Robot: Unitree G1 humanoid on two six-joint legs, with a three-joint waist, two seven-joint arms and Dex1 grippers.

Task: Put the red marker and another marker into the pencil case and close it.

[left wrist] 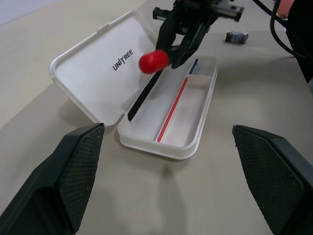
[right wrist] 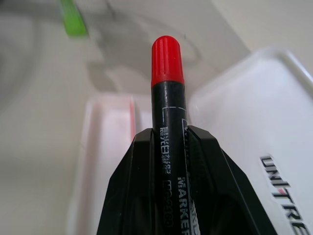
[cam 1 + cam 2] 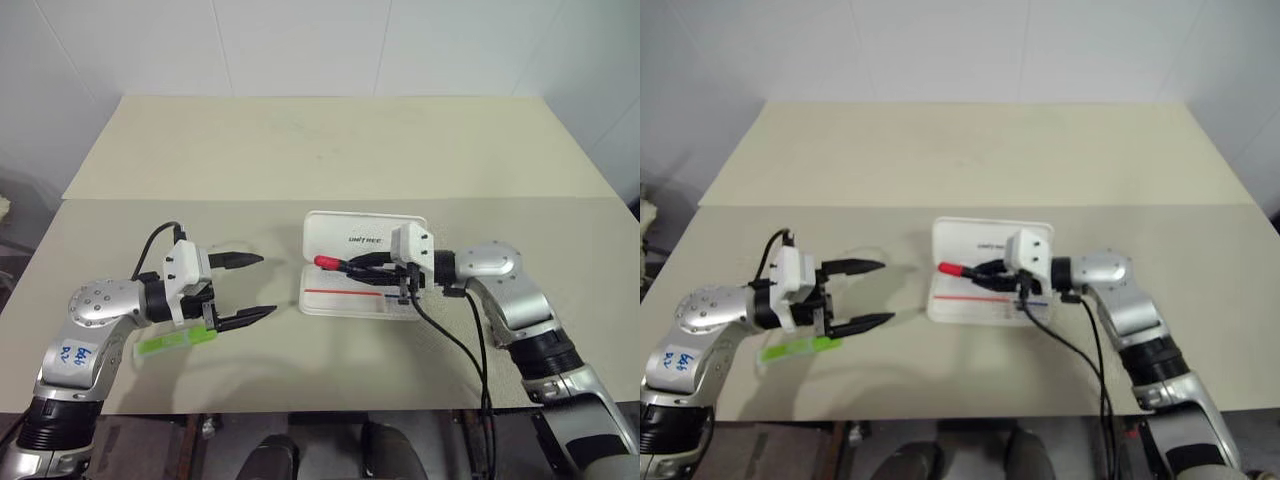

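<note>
In the left eye view, the pencil case [image 3: 365,262] lies open at the centre of the frame on the tan table [image 3: 300,150], its lid folded back toward the top. The right gripper [image 3: 352,268] is clamped on the red marker [image 3: 332,263] and holds it over the open tray, red cap pointing toward the left of the frame. At lower left, the left gripper [image 3: 250,288] has its fingers wide apart and holds nothing; the green marker [image 3: 178,342] lies on the table just below it.

In the right eye view the layout is the same.

In the left wrist view, the marker hangs tilted above the tray, apart from its floor, and a small dark stub [image 1: 236,37] sits on the table beyond the case. The lid reads "UNITREE".

In the right wrist view, the two black fingers [image 2: 142,196] pinch the marker's black barrel, which carries white print including "MARKER".

The step in hand looks like placing the red marker. The next move likely calls for lowering it level into the tray, then releasing; the green marker and the lid remain.
</note>
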